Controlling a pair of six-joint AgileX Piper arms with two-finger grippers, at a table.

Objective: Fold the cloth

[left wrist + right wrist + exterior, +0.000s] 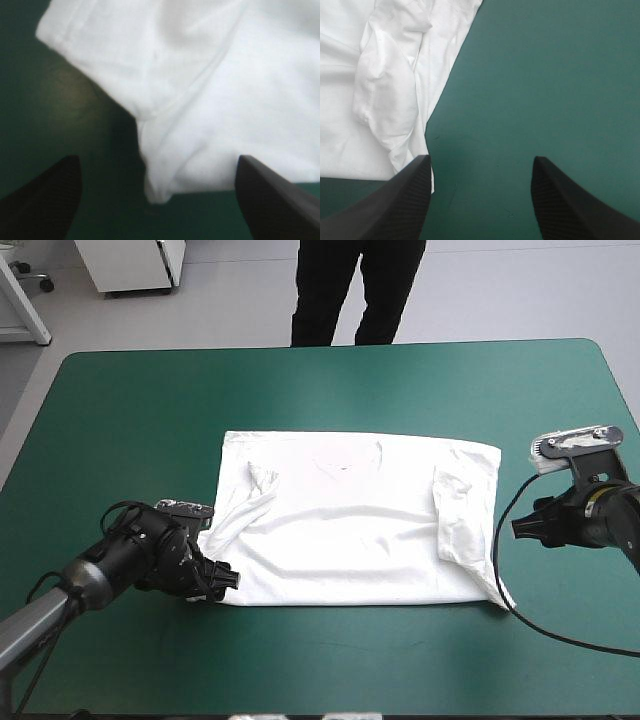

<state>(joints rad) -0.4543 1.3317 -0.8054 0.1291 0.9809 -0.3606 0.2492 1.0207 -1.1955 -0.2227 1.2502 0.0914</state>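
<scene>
On the middle of the teal-green surface [150, 410] the white T-shirt [350, 540] is lying spread flat, its neckline toward the far edge and its hem toward the near edge. Both short sleeves are lying turned in over the body: the left sleeve [250, 510] is crossing the chest at a slant, and the right sleeve [452, 520] is running down along the shirt's right side.

At the shirt's near-left corner the left jaws are sitting low over the surface, standing wide open and holding nothing. Seen from the left wrist, their black fingers [42, 202] are standing far apart, and the hem corner is reaching into the gap between them, with bare cover beside it. Whether either finger is touching the cloth cannot be told.

Beside the shirt's right edge, toward its near-right corner, the right jaws are hanging over the surface, partly open and holding nothing. From the right wrist, one of their fingers [572, 200] is standing over bare cover, while the other is sitting just beside the shirt's edge, the bunched sleeve lying ahead of it.
</scene>
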